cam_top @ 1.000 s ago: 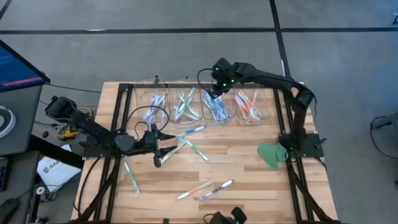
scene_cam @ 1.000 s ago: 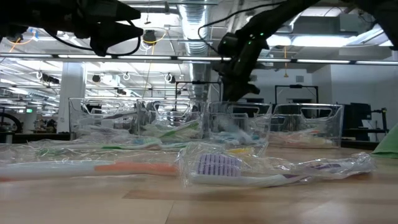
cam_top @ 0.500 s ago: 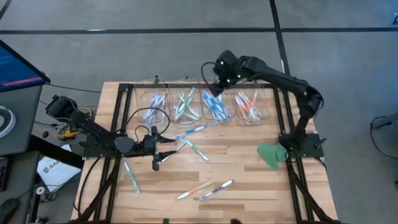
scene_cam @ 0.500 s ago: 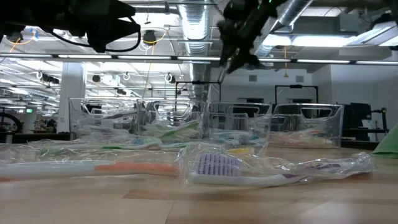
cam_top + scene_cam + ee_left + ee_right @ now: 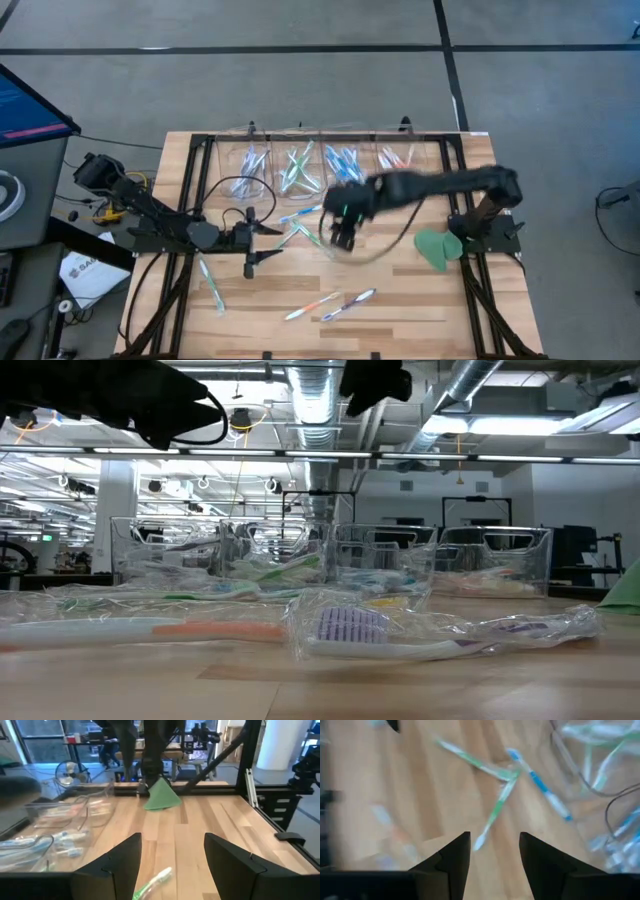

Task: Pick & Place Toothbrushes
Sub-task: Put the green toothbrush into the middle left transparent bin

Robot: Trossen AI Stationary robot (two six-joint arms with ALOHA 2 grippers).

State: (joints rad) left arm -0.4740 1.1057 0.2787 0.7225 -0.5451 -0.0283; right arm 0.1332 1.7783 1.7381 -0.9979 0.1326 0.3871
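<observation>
- We're hovering the right gripper (image 5: 343, 225) over the loose cluster of toothbrushes (image 5: 305, 226) just in front of the clear bins (image 5: 330, 172); its fingers (image 5: 451, 854) are standing spread, with nothing between them.
- In the right wrist view a green toothbrush (image 5: 496, 811) is lying directly ahead past the fingertips, its long axis running roughly along the line of sight, crossed near one end by a second green one (image 5: 470, 759) and a blue one (image 5: 540, 786).
- We're judging the right arm nearer for this pick; a wrist turn is probably needed so the jaws straddle the handle across its width.
- We're parking the left gripper (image 5: 262, 243) on the other side of the same cluster, also in front of the bins, fingers (image 5: 120, 860) apart and empty, a green-tipped brush (image 5: 152, 884) just below it.
- More toothbrushes (image 5: 330, 303) are lying well in front of the bins, toward the table's near edge; the bins are already holding sorted brushes.
- The wooden table (image 5: 400, 290) is looking flat and bare between items; a green cloth (image 5: 432, 247) is sitting off to the right-arm side of the bins.
- Beyond the bins, a workshop with ceiling pipes (image 5: 320, 400) is showing.
</observation>
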